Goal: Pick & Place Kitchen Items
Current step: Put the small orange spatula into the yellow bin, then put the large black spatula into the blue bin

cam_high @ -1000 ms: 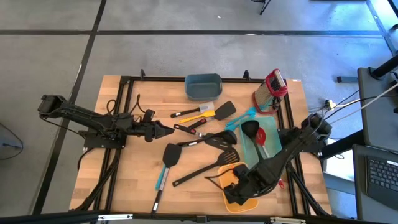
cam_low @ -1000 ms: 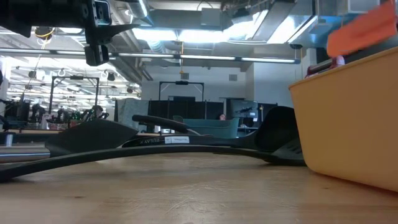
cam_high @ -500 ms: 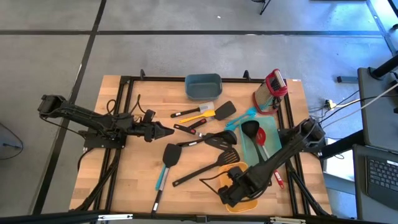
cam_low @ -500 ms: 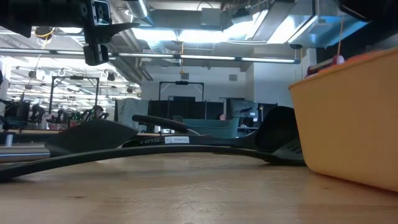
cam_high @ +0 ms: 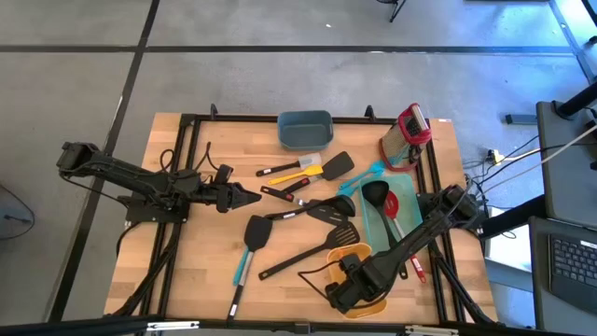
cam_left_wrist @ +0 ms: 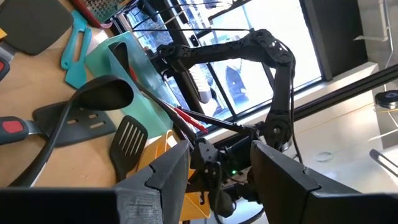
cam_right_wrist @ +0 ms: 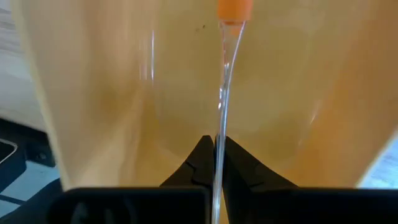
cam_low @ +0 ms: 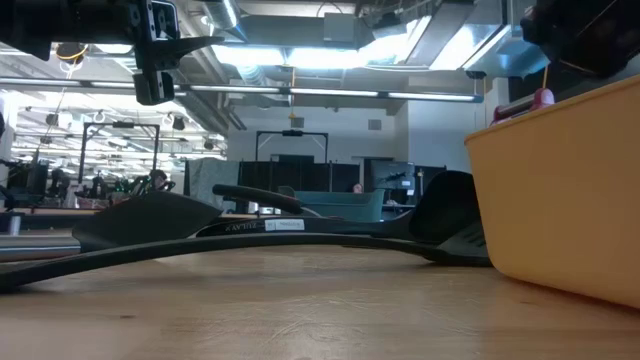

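Note:
An orange-headed spatula [cam_right_wrist: 234, 9] with a clear handle hangs inside the orange bin [cam_high: 354, 253] at the table's near right. My right gripper [cam_high: 347, 291] stands over that bin, pointing down, shut on the spatula. My left gripper [cam_high: 254, 196] hovers level over the table's left middle, open, nothing between its fingers. Black turners [cam_high: 303, 257] and a ladle lie on the wood between the two grippers. My right gripper pinches the spatula's clear handle [cam_right_wrist: 219, 127] between its two fingers [cam_right_wrist: 200, 163], coming from above and pointing down. The handle runs on in line with the fingers. The orange head hangs below them, inside the bin's walls [cam_right_wrist: 112, 93].
A teal tray [cam_high: 375, 224] with a black ladle and a red spoon lies beyond the orange bin. A blue-grey tub [cam_high: 305, 130] and a red grater [cam_high: 410, 131] stand at the far edge. A white spatula and a yellow one lie mid-table.
My right gripper has gone down into the orange bin with the spatula. The spatula's orange head, which showed above the bin's rim in the low view, has sunk behind the bin's wall.

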